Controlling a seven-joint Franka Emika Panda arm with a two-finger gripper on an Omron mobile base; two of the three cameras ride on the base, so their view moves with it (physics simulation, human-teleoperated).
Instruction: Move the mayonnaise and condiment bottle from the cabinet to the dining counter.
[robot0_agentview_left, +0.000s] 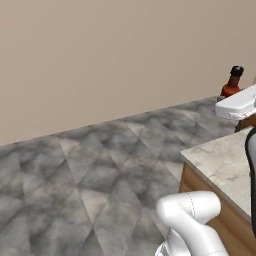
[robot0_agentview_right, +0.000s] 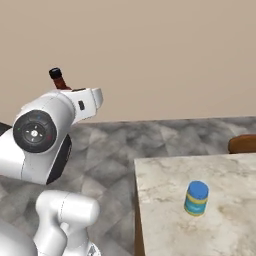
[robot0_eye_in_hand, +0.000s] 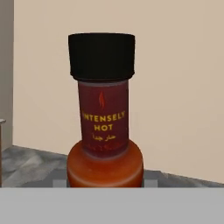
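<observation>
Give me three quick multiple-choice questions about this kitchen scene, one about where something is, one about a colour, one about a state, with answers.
1. Where does the mayonnaise stand?
A. on the dining counter
B. on the floor
C. in the gripper

2. What colour is the condiment bottle cap?
A. white
B. black
C. green

3. How is the condiment bottle?
A. lying on the counter
B. capless
C. capped and carried in the gripper

Answers: 1 A, the jar rests upright on the marble top. 2 B, the hand view shows a black cap. 3 C, it rides at the arm's end, off the counter.
</observation>
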